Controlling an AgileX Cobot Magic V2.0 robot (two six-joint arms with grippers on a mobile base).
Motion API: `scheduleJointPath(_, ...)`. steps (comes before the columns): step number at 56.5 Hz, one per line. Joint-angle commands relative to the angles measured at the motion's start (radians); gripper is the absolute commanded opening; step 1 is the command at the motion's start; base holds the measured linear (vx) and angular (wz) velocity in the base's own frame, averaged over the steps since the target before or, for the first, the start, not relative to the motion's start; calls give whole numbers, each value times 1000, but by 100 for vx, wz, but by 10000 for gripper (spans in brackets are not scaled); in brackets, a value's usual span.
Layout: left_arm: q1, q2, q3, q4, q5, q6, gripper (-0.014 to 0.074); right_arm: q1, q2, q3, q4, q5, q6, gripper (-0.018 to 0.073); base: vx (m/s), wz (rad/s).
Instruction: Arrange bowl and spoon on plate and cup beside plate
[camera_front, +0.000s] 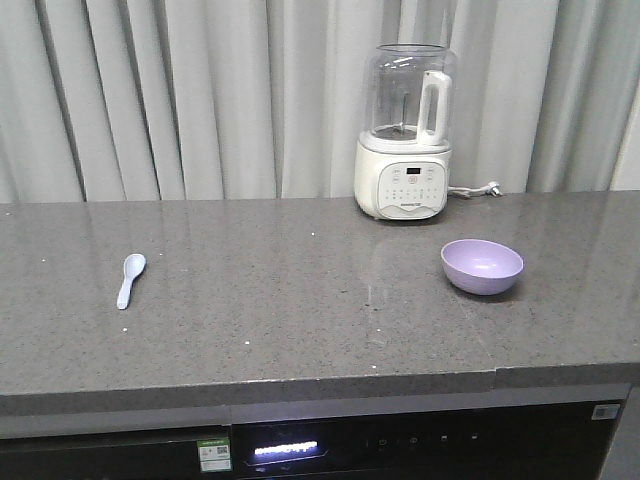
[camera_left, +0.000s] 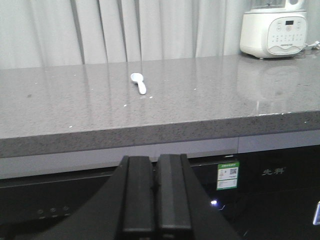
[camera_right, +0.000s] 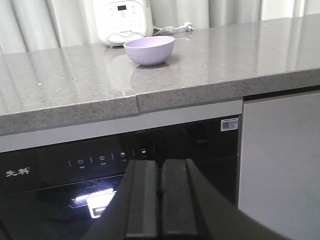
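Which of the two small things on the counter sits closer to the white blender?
The lavender bowl, standing a little in front of the blender. The pale blue spoon lies far off toward the counter's other end.

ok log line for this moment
spoon: counter left | bowl: counter right, upright | plate, cup: not in view | left gripper: shut, empty | right gripper: shut, empty

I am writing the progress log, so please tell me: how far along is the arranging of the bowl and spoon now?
Done: nothing yet. The spoon lies alone on the left of the counter, and the bowl stands far to its right, near the blender.
In hand: nothing. The left gripper and the right gripper are shut and empty.
Left: everything. No plate or cup shows in any view.
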Motion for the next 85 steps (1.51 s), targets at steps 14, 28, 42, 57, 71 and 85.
scheduleJointPath(14, 0, -7, -28, -10, -83, -3, 0, -6, -4, 5, -11, -76, 0, -8, 8, -22)
scheduleJointPath(28, 0, -7, -28, -10, -83, -3, 0, -6, -4, 5, -11, -76, 0, -8, 16, -16)
scheduleJointPath(42, 0, -7, -28, -10, -83, -3, 0, -6, -4, 5, -11, -76, 0, -8, 28, -4)
scheduleJointPath(57, 0, -7, -28, -10, -83, -3, 0, -6, -4, 5, -11, -76, 0, -8, 36, 23)
scheduleJointPath(71, 0, -7, -28, -10, -83, -3, 0, -6, -4, 5, -11, -76, 0, -8, 34, 28)
scheduleJointPath(85, 0, -7, -28, -10, -83, -3, 0, -6, -4, 5, -11, -76, 0, -8, 17, 12)
